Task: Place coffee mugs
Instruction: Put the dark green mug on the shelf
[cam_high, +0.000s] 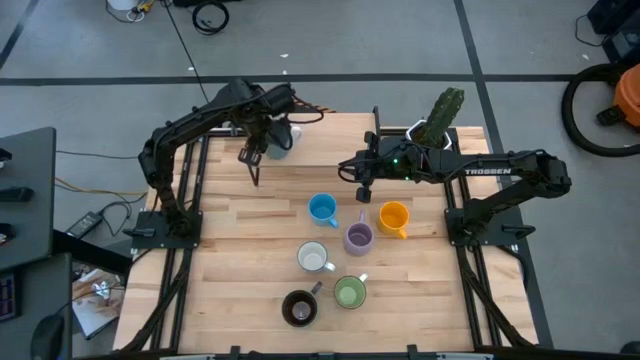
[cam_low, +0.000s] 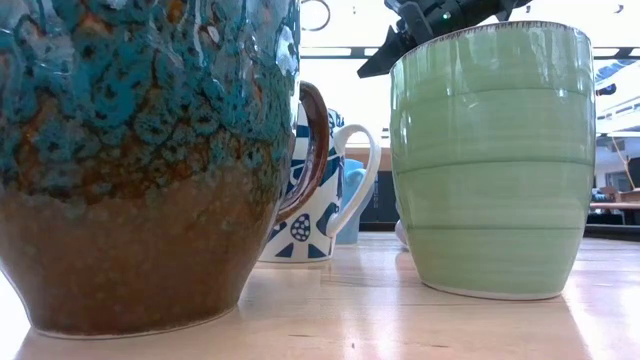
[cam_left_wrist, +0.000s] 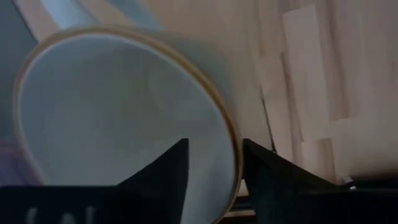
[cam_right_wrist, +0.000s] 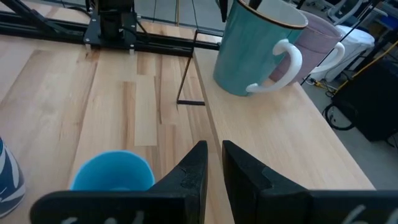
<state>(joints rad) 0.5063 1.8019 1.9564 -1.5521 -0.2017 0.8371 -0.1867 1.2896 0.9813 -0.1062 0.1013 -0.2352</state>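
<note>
Wooden tabletop (cam_high: 230, 290) carries six mugs grouped near-centre: brown (cam_high: 299, 308), green (cam_high: 350, 292), white (cam_high: 313, 257), lilac (cam_high: 358, 238), blue (cam_high: 322, 208), orange (cam_high: 394, 216). My right tool (cam_high: 363, 192), fingers together, hovers beyond them. Far left, my left tool (cam_high: 268, 140) straddles another mug's (cam_left_wrist: 118, 118) rim, fingers apart; that one seems placed.

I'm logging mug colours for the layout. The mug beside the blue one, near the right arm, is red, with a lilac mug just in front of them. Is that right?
Not quite. In the high view, the mug beside the blue mug is orange, not red. The rest stands: it sits near the right arm and the lilac mug is just in front of them.
</note>
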